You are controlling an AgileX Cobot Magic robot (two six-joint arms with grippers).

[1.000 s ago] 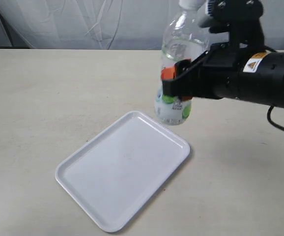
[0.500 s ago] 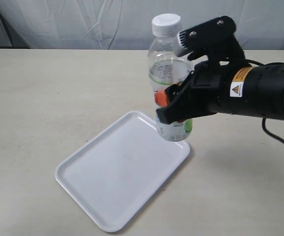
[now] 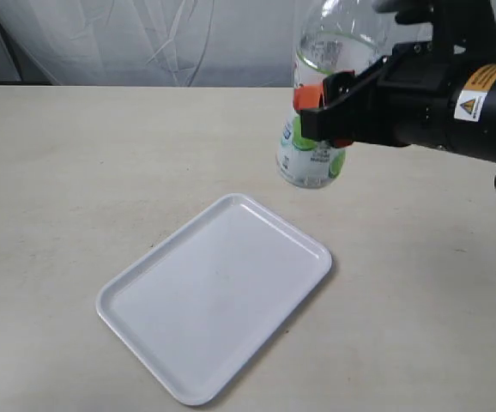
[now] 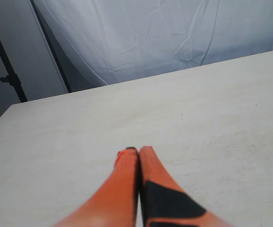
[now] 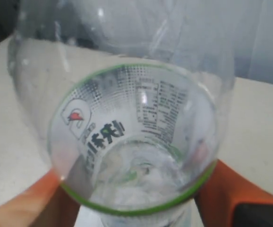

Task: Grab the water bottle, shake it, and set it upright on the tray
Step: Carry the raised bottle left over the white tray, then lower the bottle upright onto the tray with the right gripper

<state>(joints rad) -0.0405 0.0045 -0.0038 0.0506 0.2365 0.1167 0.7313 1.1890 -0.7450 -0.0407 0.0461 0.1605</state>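
White cloth backdrop is hanging behind a pale beige tabletop.

Starting at the right gripper: its orange fingers are pinching the water bottle from both sides at label height, w/ the pads pressing on the clear wall. Gripping mid-body rather than at the neck is prob. giving a firm hold for shaking, and it's leaving the base free to go down flat later.

The bottle is hanging in the air, tilting a bit, w/ its top leaning toward the arm and running out of frame in the exterior view. The right wrist view is looking thru the clear plastic at the label's back print, w/ some water showing inside. Judging by the height and the tilt, the shake step is looking like the one in hand; standing the bottle is not yet done.

Moving outward, the white tray is lying flat on the table, nearer the camera than the bottle. The bottle isn't touching it and is floating near its far corner, so the arm is prob. needing only a short carry and a straightening of the tilt before lowering.

Farthest out, the left gripper is hovering over bare tabletop w/ its fingers pressed together, holding nothing. It's not showing in the exterior view at all, prob. parked aside since this is a one-arm job.
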